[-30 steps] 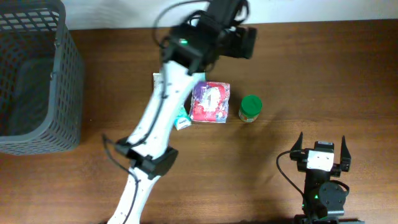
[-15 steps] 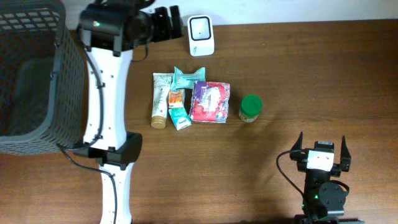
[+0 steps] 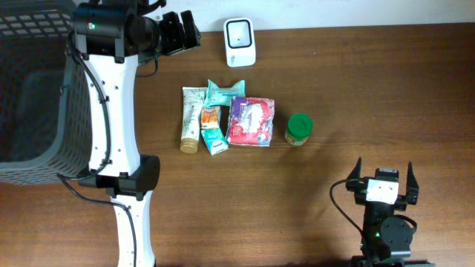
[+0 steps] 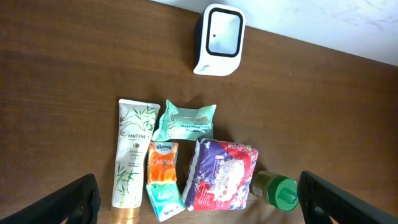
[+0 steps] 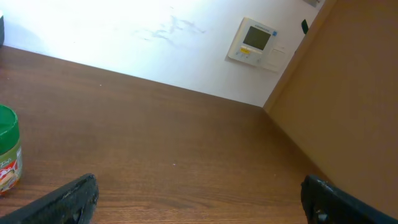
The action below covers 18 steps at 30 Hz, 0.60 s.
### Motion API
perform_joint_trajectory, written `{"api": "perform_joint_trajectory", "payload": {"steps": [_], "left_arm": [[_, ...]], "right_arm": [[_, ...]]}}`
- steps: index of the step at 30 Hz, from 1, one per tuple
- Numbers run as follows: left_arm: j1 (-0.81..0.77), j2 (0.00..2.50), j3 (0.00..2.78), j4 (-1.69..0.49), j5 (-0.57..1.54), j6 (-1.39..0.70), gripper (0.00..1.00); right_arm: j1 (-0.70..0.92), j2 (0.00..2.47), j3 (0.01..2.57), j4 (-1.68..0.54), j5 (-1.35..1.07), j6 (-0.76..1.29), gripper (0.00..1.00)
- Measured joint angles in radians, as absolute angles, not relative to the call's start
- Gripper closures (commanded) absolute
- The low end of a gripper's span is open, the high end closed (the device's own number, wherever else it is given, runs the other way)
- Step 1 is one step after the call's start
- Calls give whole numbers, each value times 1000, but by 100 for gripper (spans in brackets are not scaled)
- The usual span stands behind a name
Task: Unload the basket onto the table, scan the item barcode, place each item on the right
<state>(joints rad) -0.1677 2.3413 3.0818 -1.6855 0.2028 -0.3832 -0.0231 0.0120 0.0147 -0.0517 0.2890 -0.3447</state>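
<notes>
Overhead: my left hand (image 3: pixel 182 31) hangs released, empty, beside the scanner (image 3: pixel 240 42); the items (image 3: pixel 250 121) huddle near it — right hand (image 3: pixel 384 176) released too, well apart. Left wrist: tube (image 4: pixel 132 158) touches tissues (image 4: pixel 161 163), so a grab could snag both. Right wrist: only the jar (image 5: pixel 7 152) shows, at the edge.

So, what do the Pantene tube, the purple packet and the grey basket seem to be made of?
The Pantene tube is likely soft plastic: it has a smooth cream surface with printed leaves and a gold cap. The purple packet looks like thin glossy plastic film, because it wrinkles and catches light. The grey basket is probably rigid moulded plastic with a matt finish and an open lattice wall.
</notes>
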Motion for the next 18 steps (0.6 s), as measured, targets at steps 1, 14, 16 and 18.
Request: {"api": "perform_joint_trajectory", "payload": {"steps": [1,14,16,18], "left_arm": [[-168,2341,3082,-1686,203,-383,1],[-168,2341,3082,-1687,160,-384,1],[-168,2341,3082,-1686,160,-384,1],[-168,2341,3082,-1687,161,-377,1]], "right_arm": [[-23,12,15,-52,289,-344,1],[-23,12,15,-52,289,-345,2],[-23,12,15,-52,289,-345,1],[-23,12,15,-52,289,-344,1]]}}
